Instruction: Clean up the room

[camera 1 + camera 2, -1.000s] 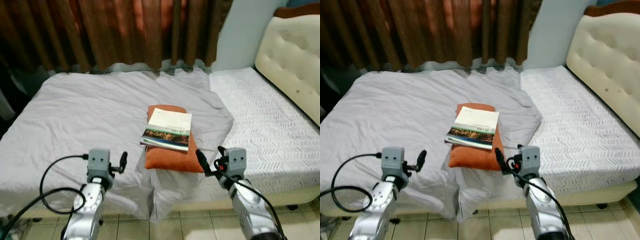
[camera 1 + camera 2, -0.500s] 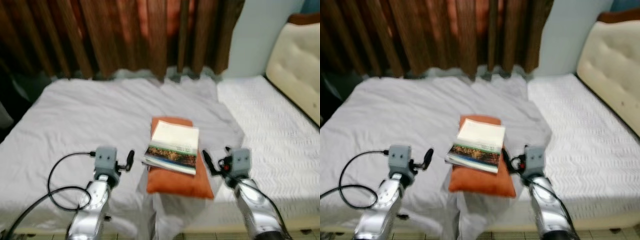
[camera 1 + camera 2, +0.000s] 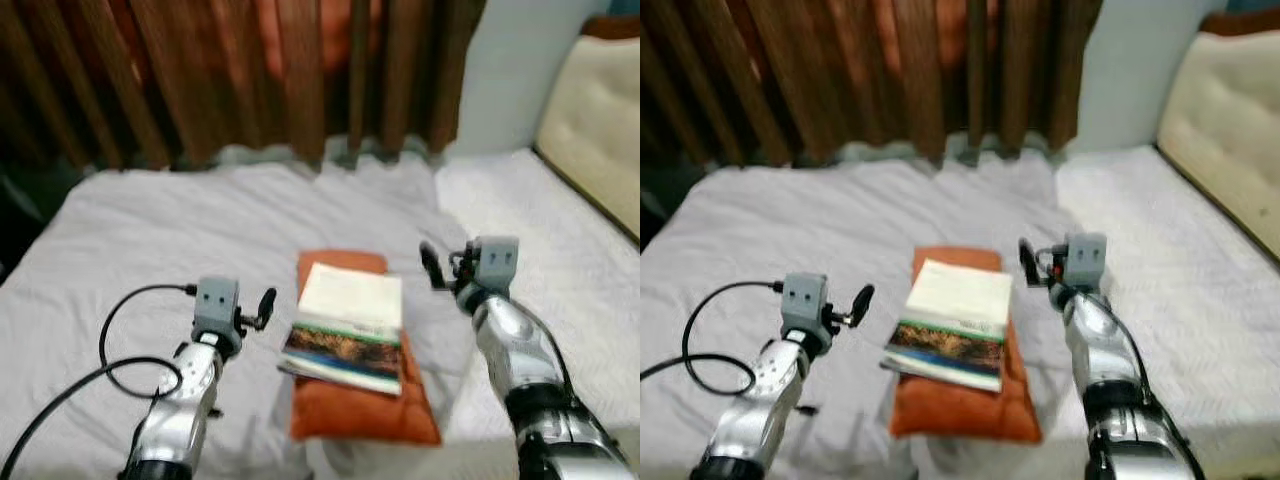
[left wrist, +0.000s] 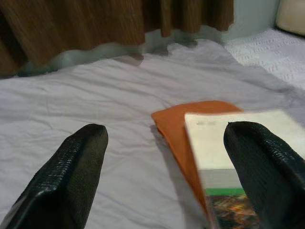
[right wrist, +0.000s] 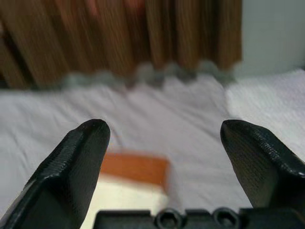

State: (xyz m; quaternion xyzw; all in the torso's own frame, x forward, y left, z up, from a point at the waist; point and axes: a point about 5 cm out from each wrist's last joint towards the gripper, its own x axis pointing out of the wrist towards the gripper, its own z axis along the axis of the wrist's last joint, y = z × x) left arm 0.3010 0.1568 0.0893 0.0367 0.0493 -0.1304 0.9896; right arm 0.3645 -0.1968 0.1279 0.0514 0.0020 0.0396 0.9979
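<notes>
Your book [image 3: 348, 326] lies on the orange pillow [image 3: 360, 405] on the bed [image 3: 150, 230], between both grippers: left gripper [image 4: 164, 176] and right gripper [image 5: 162, 167] hover beside it, jaws open, empty.

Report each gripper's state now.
Left gripper: open, holding nothing, beside the book.
Right gripper: open, holding nothing, above the bed.

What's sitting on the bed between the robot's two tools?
Between the left tool and right tool, both open, lies a book resting on an orange cushion, on the grey sheet. The eye views show it.
</notes>
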